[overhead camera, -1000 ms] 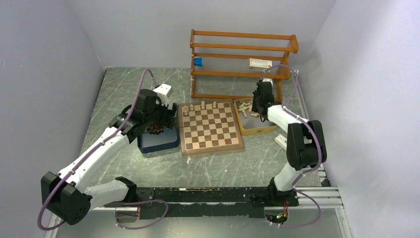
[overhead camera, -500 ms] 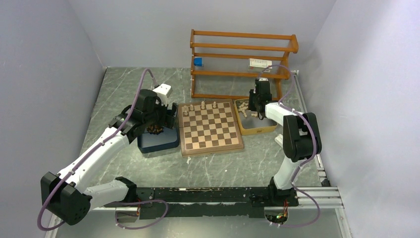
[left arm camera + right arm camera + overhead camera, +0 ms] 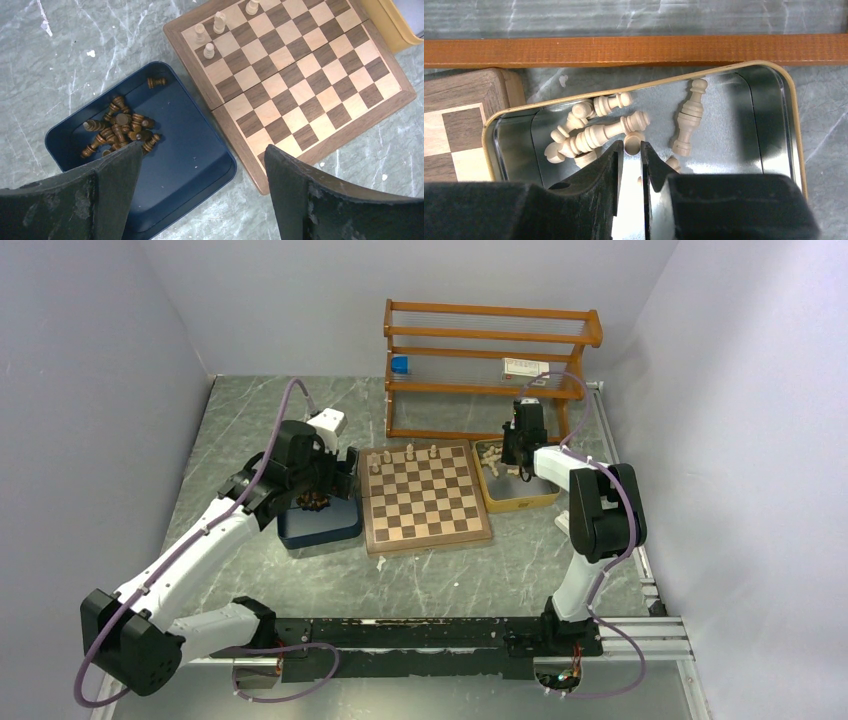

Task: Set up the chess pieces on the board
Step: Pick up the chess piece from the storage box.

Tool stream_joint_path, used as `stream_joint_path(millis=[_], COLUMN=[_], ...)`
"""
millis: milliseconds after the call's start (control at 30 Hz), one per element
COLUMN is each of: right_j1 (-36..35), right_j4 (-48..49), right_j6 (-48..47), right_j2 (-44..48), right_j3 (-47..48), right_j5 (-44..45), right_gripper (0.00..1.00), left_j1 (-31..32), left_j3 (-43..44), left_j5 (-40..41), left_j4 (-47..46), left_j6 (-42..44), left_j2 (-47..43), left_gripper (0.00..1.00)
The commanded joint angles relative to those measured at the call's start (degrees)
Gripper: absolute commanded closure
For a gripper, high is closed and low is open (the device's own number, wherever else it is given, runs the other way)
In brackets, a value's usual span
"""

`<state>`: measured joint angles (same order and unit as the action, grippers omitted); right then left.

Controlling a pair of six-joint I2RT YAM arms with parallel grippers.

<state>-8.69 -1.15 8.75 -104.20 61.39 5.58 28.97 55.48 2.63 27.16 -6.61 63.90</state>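
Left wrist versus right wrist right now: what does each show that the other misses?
Left wrist only: the dark blue tray holding a heap of dark brown pieces, four standing cream pieces at one corner of the chessboard, and the left gripper wide open.
Right wrist only: loose cream pieces lying in the yellow-rimmed tray, the wooden rack rail, and the right gripper nearly closed at one small cream piece; whether it grips is unclear.
Both: the chessboard, that tray's edge, the marble tabletop.
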Motion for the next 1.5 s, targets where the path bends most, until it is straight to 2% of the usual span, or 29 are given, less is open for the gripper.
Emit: stream_joint_path(millis=[0, 200, 567, 800, 933, 1000, 1467], right_j1=[0.42, 0.43, 0.43, 0.35, 0.26, 0.31, -1.45], right_j4=[0.86, 0.01, -0.33, -1.18, -1.07, -1.36, -11.8], right_j6=[-0.38, -0.36, -0.5, -0.27, -0.61, -0.66, 1.12], right_j2=[-0.58, -1.77, -1.57, -3.19, -2.67, -2.09, 3.65], right_j3=[1.04, 1.98, 1.68, 2.38, 2.29, 2.4, 9.1], right_j5=[0.31, 0.28, 1.0, 1.8, 1.48, 1.75, 3.4], right_gripper=[0.76, 0.72, 0.82, 0.75, 0.85, 0.85, 0.86], left_j1=[0.21, 0.16, 0.18, 0.21, 0.17, 0.21, 0.16], left_j3=[0.15, 0.06, 0.02, -0.02, -0.02, -0.03, -0.02], left_j5=[1.36, 1.44, 1.66, 1.74, 1.77, 1.85, 1.76], left_j4=[-1.23, -1.23, -1.23, -1.23, -1.23, -1.23, -1.24], left_j6=[0.81, 0.81, 0.81, 0.87, 0.89, 0.88, 0.81], left_j2=[-1.3, -1.58, -1.59, -1.59, -1.67, -1.76, -1.81], left_gripper=[0.05, 0.05, 0.05, 0.05, 0.05, 0.05, 0.05])
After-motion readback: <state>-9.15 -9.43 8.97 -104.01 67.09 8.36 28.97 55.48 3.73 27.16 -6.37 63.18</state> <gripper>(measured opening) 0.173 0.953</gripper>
